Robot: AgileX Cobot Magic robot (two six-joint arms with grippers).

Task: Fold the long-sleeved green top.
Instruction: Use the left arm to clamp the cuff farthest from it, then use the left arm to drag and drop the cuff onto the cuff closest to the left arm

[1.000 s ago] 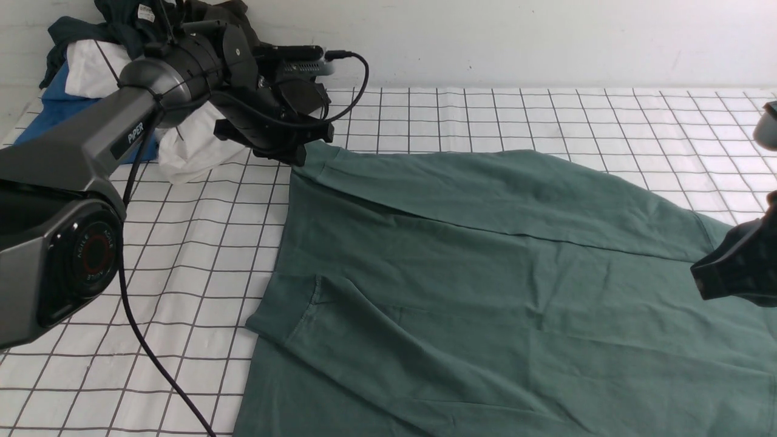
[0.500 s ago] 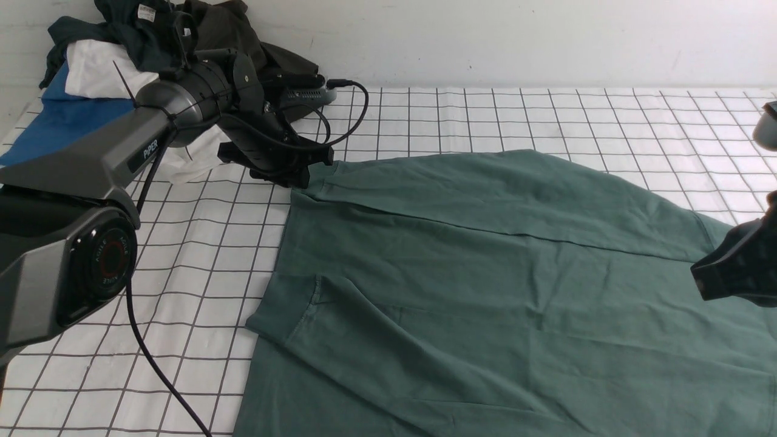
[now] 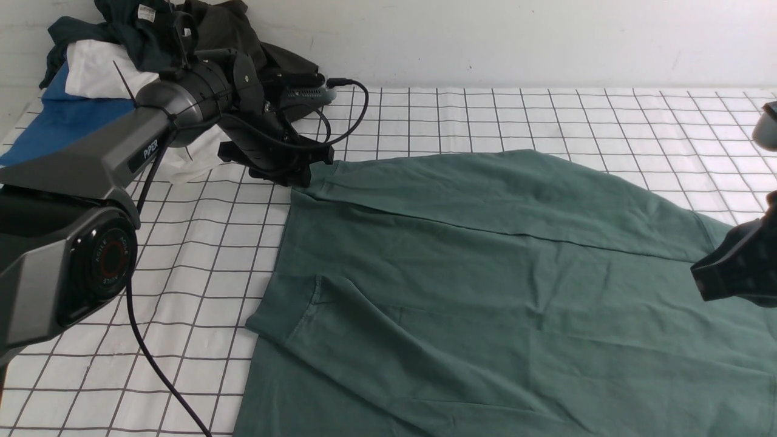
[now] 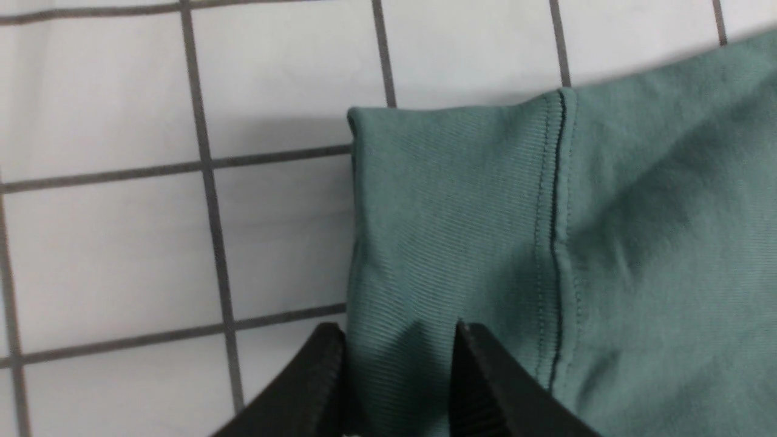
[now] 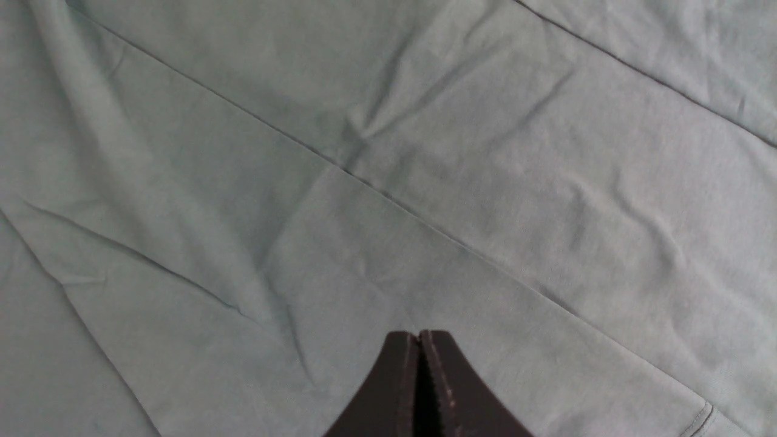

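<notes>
**Left claw open at sleeve cuff, right claw shut over the body**

Front view: the green long-sleeved top [image 3: 485, 273] lies spread flat on the grid-cloth counter [image 3: 200, 243]. It fills centre to right & runs off the near edge. One sleeve [image 3: 485, 188] is folded across the far side of the body. A 2nd cuffed sleeve end lies on the near-left part. My left claw [image 3: 298, 175] is down at the top's far-left corner, right at that far sleeve's cuff [image 3: 315, 176]. My right claw [image 3: 699, 284] sits high over the top's right side, not touching it. A pile of clothes [image 3: 91, 79] sits at the far-left corner, behind my left arm.

Left wrist view: the ribbed cuff lies flat on the counter. My fingers [image 4: 331, 370] stand apart w/ the cuff's edge between them. Claw open, cloth looks unpinched.

Right wrist view: only green fabric w/ creases & a fold line. Fingers pressed together, claw closed, nothing in it.
</notes>
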